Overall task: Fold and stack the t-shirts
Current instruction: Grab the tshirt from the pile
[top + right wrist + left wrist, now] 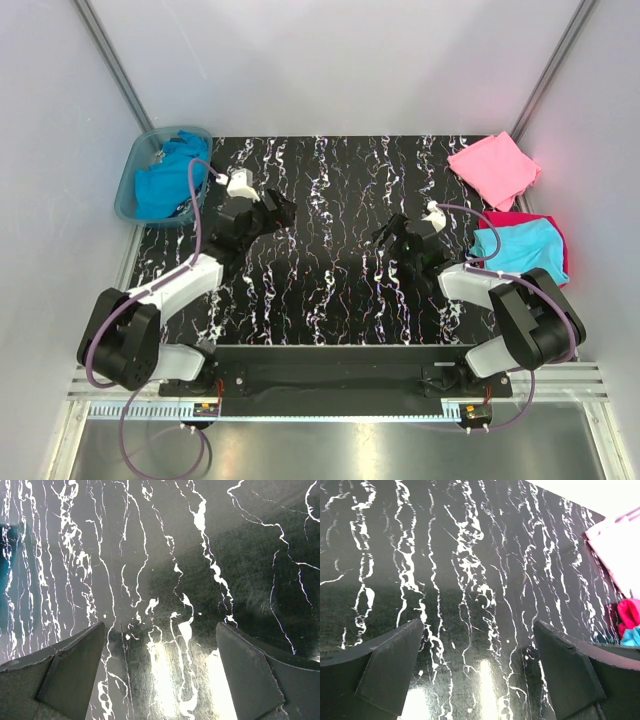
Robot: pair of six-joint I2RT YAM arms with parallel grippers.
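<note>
Well, the next shirt to fold looks to be the teal-blue t-shirt (pixel 165 182), which lies bunched up in the translucent tub (pixel 124 195) at the far left corner of the table (pixel 330 290). It is too crumpled to show any long axis. The left tool (pixel 283 212) hangs over bare table with its jaws wide apart and nothing between them. The tub sits just to its far left, while the tool itself points the other way, toward the middle. The right tool (pixel 388 238), likewise spread and empty, is well apart from the tub and near the finished work: the pink t-shirt (pixel 493 167) folded at the far right, and the cyan t-shirt (pixel 520 248) lying on the magenta-red t-shirt (pixel 548 222). I'd judge the left arm has the reach.
</note>
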